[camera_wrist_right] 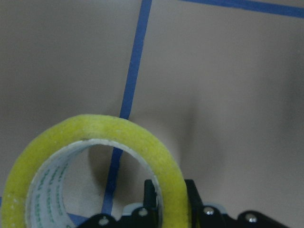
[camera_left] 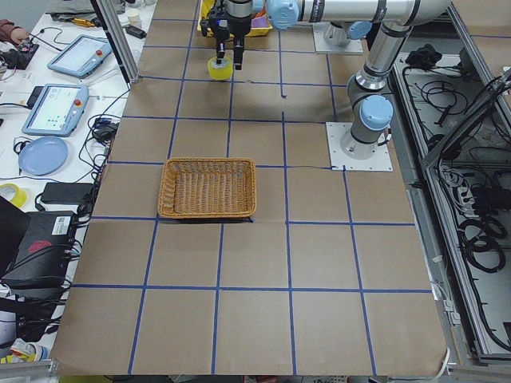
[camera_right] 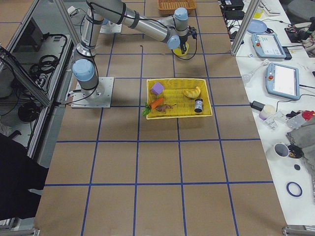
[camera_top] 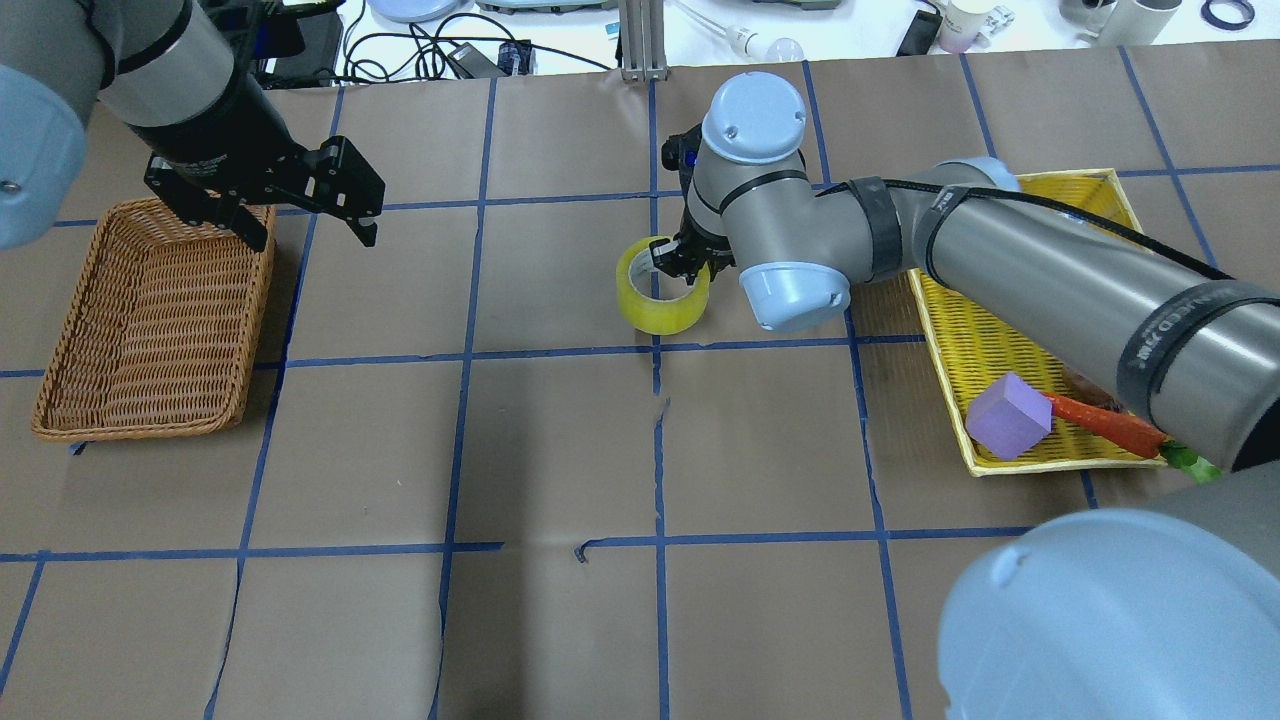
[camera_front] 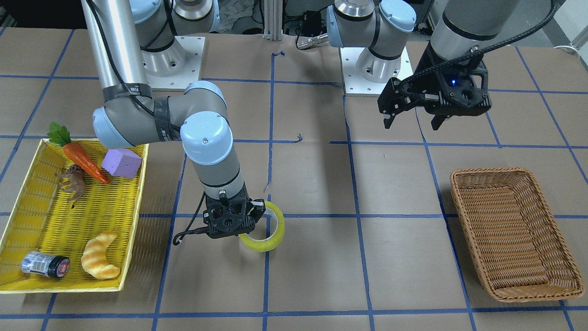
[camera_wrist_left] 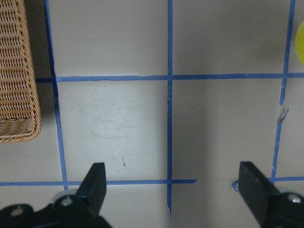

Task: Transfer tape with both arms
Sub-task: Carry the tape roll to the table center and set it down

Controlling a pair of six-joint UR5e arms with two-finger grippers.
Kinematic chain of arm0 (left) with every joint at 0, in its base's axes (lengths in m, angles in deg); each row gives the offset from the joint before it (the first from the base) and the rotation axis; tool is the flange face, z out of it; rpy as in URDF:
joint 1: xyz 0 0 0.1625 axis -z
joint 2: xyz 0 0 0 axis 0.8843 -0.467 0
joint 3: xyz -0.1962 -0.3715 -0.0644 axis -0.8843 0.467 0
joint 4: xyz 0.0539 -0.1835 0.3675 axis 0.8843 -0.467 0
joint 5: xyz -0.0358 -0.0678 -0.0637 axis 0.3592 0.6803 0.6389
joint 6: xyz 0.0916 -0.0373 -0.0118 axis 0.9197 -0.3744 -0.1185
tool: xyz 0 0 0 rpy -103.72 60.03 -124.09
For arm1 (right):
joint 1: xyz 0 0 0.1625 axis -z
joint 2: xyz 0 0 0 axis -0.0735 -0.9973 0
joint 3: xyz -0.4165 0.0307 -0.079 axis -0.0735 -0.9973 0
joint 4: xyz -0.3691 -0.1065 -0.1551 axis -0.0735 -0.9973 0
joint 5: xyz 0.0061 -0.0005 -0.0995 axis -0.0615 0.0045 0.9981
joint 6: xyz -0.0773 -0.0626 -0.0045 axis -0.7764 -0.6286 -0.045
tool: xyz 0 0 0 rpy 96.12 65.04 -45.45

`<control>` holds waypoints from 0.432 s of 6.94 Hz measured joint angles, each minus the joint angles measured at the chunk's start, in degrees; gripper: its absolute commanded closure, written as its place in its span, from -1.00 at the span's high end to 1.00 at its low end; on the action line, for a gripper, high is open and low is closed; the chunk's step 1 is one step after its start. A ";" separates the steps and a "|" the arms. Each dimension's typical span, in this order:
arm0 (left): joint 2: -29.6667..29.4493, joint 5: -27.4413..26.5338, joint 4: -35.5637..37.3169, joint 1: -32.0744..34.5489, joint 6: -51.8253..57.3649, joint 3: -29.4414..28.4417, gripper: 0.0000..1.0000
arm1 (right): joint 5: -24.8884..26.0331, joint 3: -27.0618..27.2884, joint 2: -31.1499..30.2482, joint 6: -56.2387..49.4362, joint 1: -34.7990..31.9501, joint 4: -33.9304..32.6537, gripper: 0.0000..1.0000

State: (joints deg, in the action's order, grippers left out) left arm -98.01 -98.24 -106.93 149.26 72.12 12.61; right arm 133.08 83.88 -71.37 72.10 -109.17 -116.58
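The yellow-green tape roll [camera_front: 272,240] is near the table's middle, on a blue grid line, tilted. My right gripper [camera_front: 255,219] is shut on its wall, one finger inside the ring and one outside, as the right wrist view shows [camera_wrist_right: 168,194] around the tape [camera_wrist_right: 95,127]. I cannot tell whether the roll touches the table or hangs just above it. The overhead view shows the tape [camera_top: 655,305] and the right gripper [camera_top: 680,262]. My left gripper [camera_front: 411,122] is open and empty, up in the air beside the wicker basket [camera_front: 514,234], far from the tape.
The brown wicker basket [camera_top: 150,310] is empty on the robot's left. A yellow tray [camera_front: 27,207] on the right holds a carrot [camera_front: 85,161], a purple block [camera_front: 121,162], a toy animal, a croissant [camera_front: 98,262] and a small can. Blue tape lines grid the table.
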 measured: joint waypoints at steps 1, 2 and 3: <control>0.00 0.00 -0.02 -0.03 0.00 0.01 1.00 | -0.09 0.99 0.70 0.07 -0.51 -0.98 -0.73; 0.00 0.00 -0.01 -0.04 0.00 0.01 1.00 | -0.11 1.90 0.97 0.10 -0.80 -2.12 0.98; 0.00 0.00 0.00 -0.03 0.00 0.01 1.00 | 0.04 2.28 1.06 0.12 -0.90 -2.61 1.00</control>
State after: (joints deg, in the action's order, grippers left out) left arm -98.01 -98.24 -106.92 149.23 72.12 12.62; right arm 133.12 86.16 -70.31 72.22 -110.07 -119.19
